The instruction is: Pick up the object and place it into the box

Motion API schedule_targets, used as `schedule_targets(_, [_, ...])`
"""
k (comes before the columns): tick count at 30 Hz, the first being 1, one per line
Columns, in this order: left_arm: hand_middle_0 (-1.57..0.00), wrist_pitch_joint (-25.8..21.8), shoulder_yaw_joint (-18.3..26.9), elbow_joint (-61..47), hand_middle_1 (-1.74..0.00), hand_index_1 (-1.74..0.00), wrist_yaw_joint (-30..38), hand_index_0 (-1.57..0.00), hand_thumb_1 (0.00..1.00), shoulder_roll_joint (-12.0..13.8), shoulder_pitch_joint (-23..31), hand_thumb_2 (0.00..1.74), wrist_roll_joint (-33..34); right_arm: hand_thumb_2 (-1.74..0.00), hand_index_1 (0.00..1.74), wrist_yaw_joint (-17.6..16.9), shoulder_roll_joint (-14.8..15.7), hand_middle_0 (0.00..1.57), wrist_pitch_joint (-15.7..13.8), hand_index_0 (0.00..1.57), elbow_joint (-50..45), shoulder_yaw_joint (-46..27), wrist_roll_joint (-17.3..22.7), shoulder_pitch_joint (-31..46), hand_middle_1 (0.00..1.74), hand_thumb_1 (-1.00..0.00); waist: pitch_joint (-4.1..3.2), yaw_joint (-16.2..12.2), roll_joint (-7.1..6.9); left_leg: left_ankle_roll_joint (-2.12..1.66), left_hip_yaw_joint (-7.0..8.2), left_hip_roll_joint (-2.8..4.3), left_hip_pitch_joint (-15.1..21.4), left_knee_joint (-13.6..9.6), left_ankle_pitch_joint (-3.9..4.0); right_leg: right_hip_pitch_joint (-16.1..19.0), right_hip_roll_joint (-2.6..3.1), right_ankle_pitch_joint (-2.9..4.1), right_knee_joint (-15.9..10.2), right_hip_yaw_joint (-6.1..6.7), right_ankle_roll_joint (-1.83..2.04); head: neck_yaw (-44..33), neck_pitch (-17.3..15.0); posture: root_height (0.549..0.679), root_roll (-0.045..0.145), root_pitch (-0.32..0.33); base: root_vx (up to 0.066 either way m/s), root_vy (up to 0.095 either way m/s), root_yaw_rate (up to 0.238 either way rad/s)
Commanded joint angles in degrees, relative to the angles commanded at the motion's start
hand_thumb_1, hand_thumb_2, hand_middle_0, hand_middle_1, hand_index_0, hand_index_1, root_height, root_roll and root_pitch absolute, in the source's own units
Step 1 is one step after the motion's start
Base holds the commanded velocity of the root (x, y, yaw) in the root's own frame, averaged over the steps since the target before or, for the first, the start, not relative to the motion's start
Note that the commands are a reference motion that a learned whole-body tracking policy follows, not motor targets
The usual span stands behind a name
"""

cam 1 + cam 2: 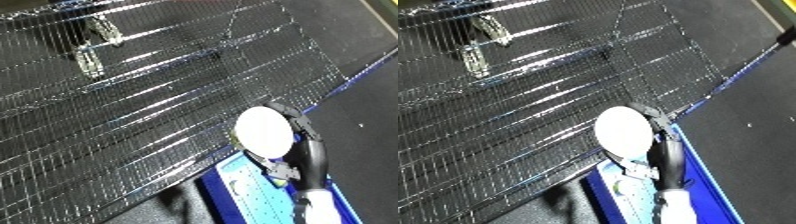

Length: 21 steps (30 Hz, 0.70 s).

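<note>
A white round object (264, 131) is held just above the far end of the blue bin (213, 183). My right hand (300, 134) is shut on it, with black fingers curled round its right edge. The forearm (316, 204) rises from the lower edge over the bin's pale inside. The part of the object under the fingers is hidden. My left hand shows in neither view.
A wide shiny wire mesh surface (133, 110) fills the upper left, its edge running right beside the bin. A person's two shoes show through it at the upper left. Dark floor (373, 130) lies to the right.
</note>
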Motion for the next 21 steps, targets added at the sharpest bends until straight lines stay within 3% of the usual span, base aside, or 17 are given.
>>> schedule_targets(11, [-1.57, -2.4, 1.2, -2.6, -1.74, -1.74, -1.5, -1.57, 1.00, -0.6, 0.4, 1.74, 0.3, -1.04, 1.04, -1.6, -0.7, 0.94, -3.8, 0.94, 1.8, -4.8, 2.7, 9.3, 1.04, -0.60, -0.31, -4.0, 2.20, -0.01, 2.25, 0.01, 2.8, -3.6, 0.49, 0.5, 0.11, 0.62, -2.5, 1.38, 0.72, 6.7, 1.3, 0.664, 0.080, 0.049, -0.018, 0.057, -0.134])
schedule_targets(21, [-1.57, -2.2, 0.4, -2.9, -1.74, -1.74, -1.7, -1.57, 1.00, -1.4, -1.4, 1.74, 0.9, -1.04, 1.04, -3.3, -1.9, 0.94, -6.7, 0.94, 7.0, -7.1, 4.1, 11.3, 1.04, -0.60, -0.33, -6.7, 3.84, -0.27, 3.94, -0.34, 3.7, -3.2, -0.33, 0.3, -0.14, 1.11, -3.3, 2.21, 0.98, 11.8, 5.0, 0.665, 0.088, 0.054, -0.019, 0.020, -0.130])
